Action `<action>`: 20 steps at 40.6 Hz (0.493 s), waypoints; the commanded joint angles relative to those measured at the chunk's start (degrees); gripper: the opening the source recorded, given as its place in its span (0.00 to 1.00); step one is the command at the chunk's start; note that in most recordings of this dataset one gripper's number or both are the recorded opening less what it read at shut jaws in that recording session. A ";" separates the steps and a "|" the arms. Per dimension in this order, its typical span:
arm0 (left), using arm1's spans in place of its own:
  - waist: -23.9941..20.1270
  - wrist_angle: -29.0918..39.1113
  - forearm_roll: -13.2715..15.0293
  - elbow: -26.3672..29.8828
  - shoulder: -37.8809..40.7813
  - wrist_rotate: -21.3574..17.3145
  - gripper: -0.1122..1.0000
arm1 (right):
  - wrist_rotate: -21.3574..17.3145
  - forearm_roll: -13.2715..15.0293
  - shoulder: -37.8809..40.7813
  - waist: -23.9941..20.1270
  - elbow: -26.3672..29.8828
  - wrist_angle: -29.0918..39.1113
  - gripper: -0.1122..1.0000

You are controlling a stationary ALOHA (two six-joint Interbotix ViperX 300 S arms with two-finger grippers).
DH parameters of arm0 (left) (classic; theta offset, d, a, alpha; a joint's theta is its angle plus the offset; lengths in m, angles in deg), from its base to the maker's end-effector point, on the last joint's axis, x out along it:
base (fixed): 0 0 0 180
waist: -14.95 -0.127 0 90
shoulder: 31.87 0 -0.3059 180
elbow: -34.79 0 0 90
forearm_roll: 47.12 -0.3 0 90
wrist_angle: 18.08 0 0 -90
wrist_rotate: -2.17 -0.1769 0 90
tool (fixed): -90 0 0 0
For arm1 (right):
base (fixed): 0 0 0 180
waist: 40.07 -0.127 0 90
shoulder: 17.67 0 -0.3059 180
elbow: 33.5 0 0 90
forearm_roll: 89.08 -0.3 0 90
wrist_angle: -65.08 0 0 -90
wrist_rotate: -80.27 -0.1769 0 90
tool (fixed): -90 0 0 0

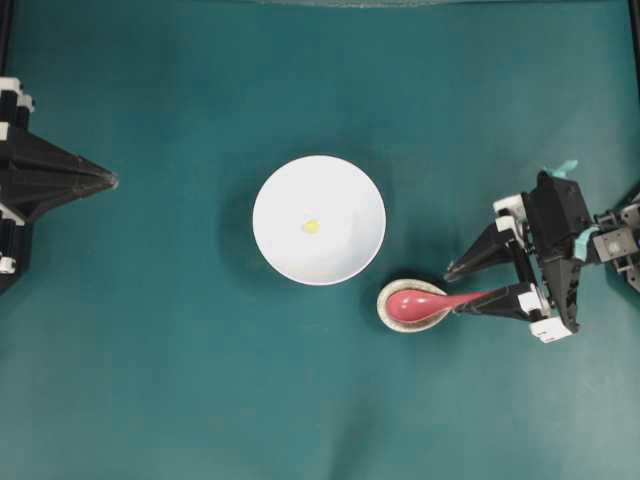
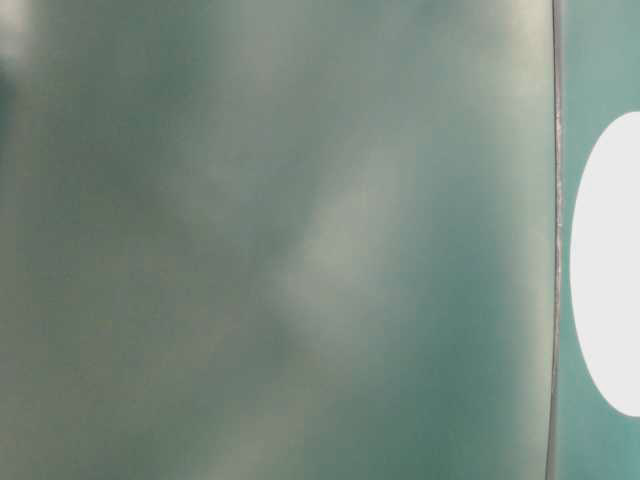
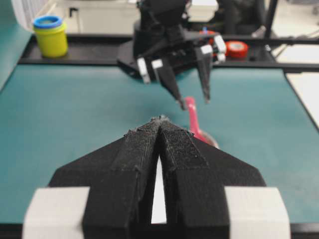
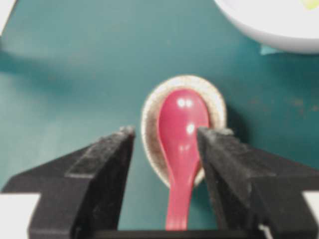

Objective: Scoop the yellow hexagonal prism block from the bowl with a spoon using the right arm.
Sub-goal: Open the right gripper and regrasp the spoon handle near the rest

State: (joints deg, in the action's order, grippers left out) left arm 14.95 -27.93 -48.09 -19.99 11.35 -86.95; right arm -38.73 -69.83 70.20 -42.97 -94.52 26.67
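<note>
Straddling the glossy pink-red spoon (image 4: 180,149), right fingers (image 4: 215,149) spread; left fingers (image 3: 177,149) clenched.

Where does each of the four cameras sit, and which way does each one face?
Overhead: above, facing down on bowl, both arms.
Table-level: low; blurred green, bowl's edge; no arm.
Left wrist: behind shut left gripper, facing right gripper.
Right wrist: behind open right gripper, astride spoon on rest.
Shared: spoon.

No text, label, brand, number or sign can be read in any view.
</note>
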 commanded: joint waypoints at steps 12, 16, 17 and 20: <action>0.09 -0.18 -0.09 1.49 0.53 0.18 0.10 | 13.10 -15.64 5.36 -2.46 -4.92 -19.16 0.61; 0.09 -0.18 0.00 1.49 0.53 0.18 0.10 | 13.45 -18.02 7.03 -4.75 -5.89 -22.32 0.61; 0.09 -0.09 -0.09 1.49 0.53 0.18 0.10 | 13.54 -18.46 7.38 -5.10 -5.98 -22.85 0.61; 0.09 -0.09 -0.09 1.49 0.53 0.18 0.10 | 13.62 -20.13 9.14 -6.24 -6.15 -24.17 0.61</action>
State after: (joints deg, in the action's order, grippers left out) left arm 15.04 -27.84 -48.09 -19.99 11.35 -86.87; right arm -25.28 -88.20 78.20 -48.07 -100.76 4.61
